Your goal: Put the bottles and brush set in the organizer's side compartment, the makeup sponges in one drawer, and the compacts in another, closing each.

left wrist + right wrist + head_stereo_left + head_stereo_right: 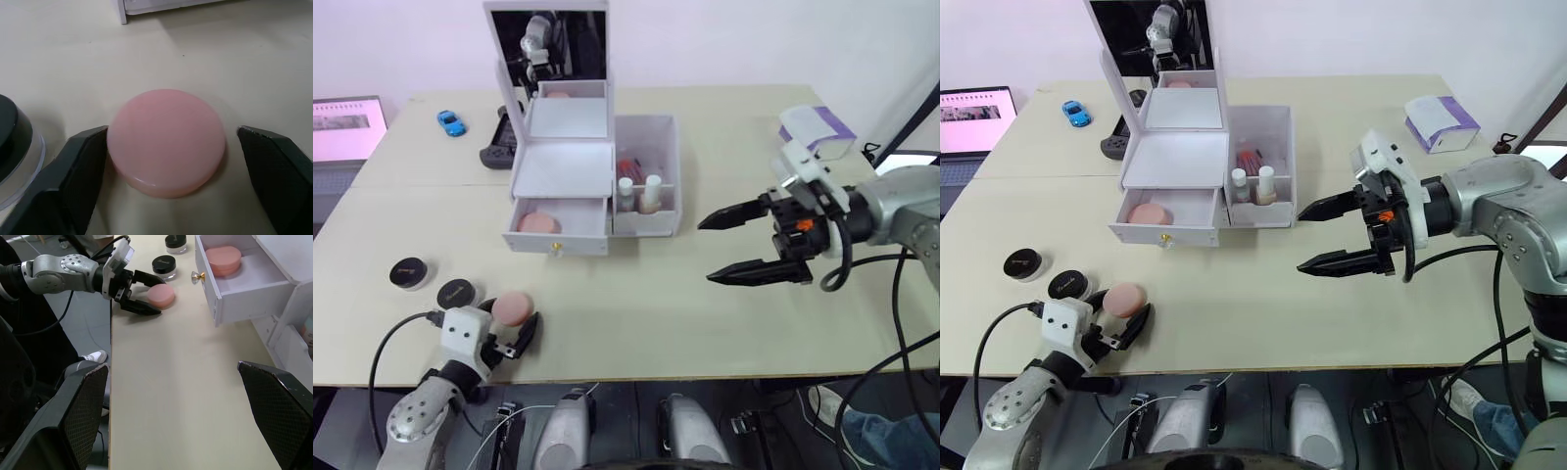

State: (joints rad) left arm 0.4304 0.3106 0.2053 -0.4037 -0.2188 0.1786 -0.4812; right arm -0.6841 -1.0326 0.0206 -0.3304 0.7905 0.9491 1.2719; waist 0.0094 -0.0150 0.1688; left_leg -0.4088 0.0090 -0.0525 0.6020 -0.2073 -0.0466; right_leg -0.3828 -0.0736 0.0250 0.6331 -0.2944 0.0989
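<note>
Beige tabletop (636, 313) carried the white plastic organizer (563, 171), whose lower drawer (556, 223) stood pulled out with one pink sponge (538, 222) inside. Beside the drawer, I saw two small bottles (638, 193) upright in the side compartment. Near the organizer's front, my left gripper (514, 328) sat spread around a round pink makeup sponge (166, 142), one finger touching it. Two black-lidded compacts (431, 282) lay just beside that sponge. My right gripper (729, 245) hovered spread wide, off the organizer's compartment side.
</note>
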